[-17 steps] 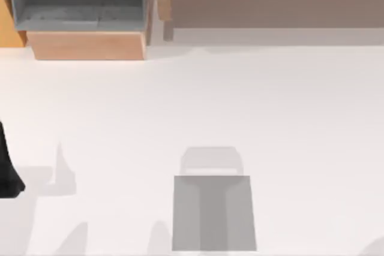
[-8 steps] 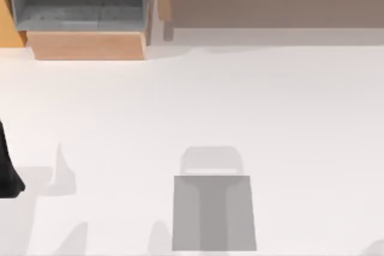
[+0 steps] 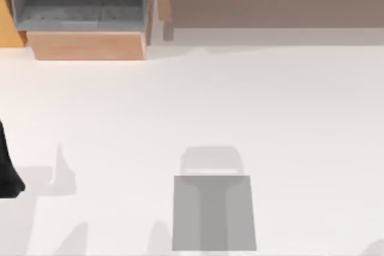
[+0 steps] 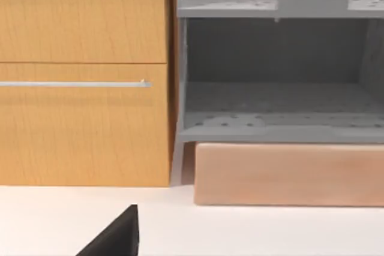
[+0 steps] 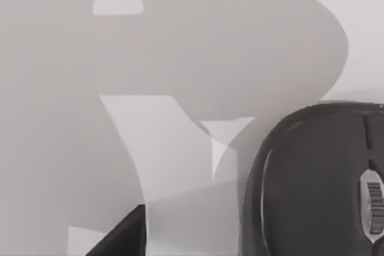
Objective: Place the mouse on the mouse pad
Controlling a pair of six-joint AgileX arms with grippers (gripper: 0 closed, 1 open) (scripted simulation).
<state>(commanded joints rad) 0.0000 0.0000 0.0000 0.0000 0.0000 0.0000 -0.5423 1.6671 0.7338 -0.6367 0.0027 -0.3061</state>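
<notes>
The mouse (image 5: 324, 184) lies on the white surface (image 3: 288, 118) directly below my right wrist camera, its scroll wheel at the frame edge. I judge it light, rigid and smooth-shelled, likely to slip under a pinch on the crown. The better hold is across its two long flanks, low on the body, clear of the wheel and buttons. It is not fragile, but a skewed pinch could squirt it sideways.

The mouse pad (image 3: 214, 213) is a thin, flat grey rectangle at the near middle of the surface, crossed by arm shadows.

My left arm (image 3: 7, 169) is parked at the left edge. I cannot tell whether either arm's fingers are released or clenched.

The surface is plain, level and uncluttered. A wooden cabinet (image 4: 84, 76) and a grey shelf unit (image 3: 78, 1) stand at the far side, well apart from the pad.
</notes>
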